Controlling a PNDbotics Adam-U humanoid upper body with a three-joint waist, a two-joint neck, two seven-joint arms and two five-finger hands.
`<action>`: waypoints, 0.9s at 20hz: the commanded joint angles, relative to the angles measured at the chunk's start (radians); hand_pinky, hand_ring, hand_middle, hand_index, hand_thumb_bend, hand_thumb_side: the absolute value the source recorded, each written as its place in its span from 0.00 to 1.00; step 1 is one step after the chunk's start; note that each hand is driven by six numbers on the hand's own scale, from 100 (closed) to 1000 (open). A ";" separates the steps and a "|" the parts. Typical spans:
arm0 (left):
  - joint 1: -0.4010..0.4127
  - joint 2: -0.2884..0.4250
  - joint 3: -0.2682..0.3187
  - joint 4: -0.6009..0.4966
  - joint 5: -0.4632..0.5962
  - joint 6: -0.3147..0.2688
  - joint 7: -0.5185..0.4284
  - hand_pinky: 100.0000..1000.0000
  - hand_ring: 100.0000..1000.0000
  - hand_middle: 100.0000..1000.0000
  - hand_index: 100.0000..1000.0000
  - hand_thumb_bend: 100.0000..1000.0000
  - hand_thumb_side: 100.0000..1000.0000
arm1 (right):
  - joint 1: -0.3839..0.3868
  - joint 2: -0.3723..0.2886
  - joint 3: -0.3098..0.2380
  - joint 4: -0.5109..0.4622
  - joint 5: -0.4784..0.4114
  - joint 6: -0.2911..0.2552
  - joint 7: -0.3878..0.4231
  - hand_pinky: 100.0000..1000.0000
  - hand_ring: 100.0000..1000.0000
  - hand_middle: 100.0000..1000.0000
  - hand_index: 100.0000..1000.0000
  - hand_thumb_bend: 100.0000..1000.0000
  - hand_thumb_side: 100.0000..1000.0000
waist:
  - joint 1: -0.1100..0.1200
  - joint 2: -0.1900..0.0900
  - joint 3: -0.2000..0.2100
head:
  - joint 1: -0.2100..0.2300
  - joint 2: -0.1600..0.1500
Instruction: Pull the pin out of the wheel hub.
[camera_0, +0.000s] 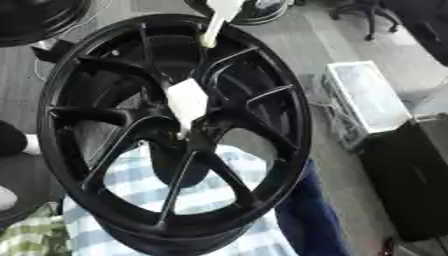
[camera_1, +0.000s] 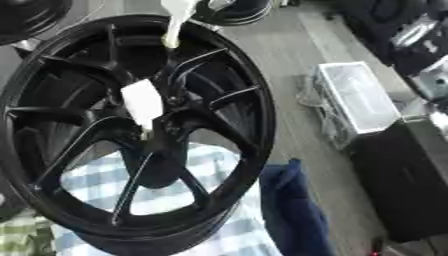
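we see a large black wheel hub (camera_0: 175, 135) filling most of both views, tilted on its edge with its spoked face turned toward us. at its centre, where the spokes meet, a white blocky piece (camera_0: 187, 102) sits against the hub and narrows downward into the middle hole; we take this for the pin, with its lower tip at the hub's centre. a second pale, slender piece (camera_0: 217, 22) comes in from the top edge and ends in a yellowish tip just beside the upper rim; we cannot tell what it is. we cannot say whether the robot's hands are open or closed. behind the open spokes lies a blue and white checked cloth (camera_0: 206, 192), which also spreads under the lower rim, with a green checked patch (camera_0: 31, 232) at the lower left and a dark blue fabric (camera_0: 306, 215) just right of the wheel. to the right, on the grey floor (camera_0: 289, 55), stands a clear lidded box (camera_0: 363, 97) whose contents we cannot make out, and beside it, nearer the lower right, a black case (camera_0: 407, 180). another dark wheel (camera_0: 39, 20) shows at the upper left corner, and the legs of a chair (camera_0: 372, 15) at the upper right.
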 joint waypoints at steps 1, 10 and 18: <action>-0.004 0.027 0.013 -0.012 -0.005 -0.006 0.004 0.76 0.65 0.69 0.66 0.05 0.74 | 0.043 -0.130 -0.081 -0.066 -0.039 -0.094 0.131 0.81 0.61 0.41 0.40 0.35 0.02 | 0.008 -0.029 -0.006 | 0.005 0.002; -0.004 0.022 0.020 -0.016 -0.007 -0.006 0.011 0.76 0.65 0.69 0.66 0.05 0.74 | 0.530 -0.436 -0.439 -0.151 -0.163 0.008 0.044 0.81 0.62 0.42 0.41 0.35 0.00 | 0.014 -0.021 -0.020 | 0.029 -0.009; 0.001 0.018 0.030 -0.016 -0.005 -0.006 0.023 0.76 0.65 0.69 0.66 0.05 0.74 | 0.840 -0.467 -0.628 -0.031 -0.111 0.019 -0.100 0.87 0.82 0.78 0.84 0.48 0.20 | 0.030 -0.016 -0.045 | 0.070 -0.018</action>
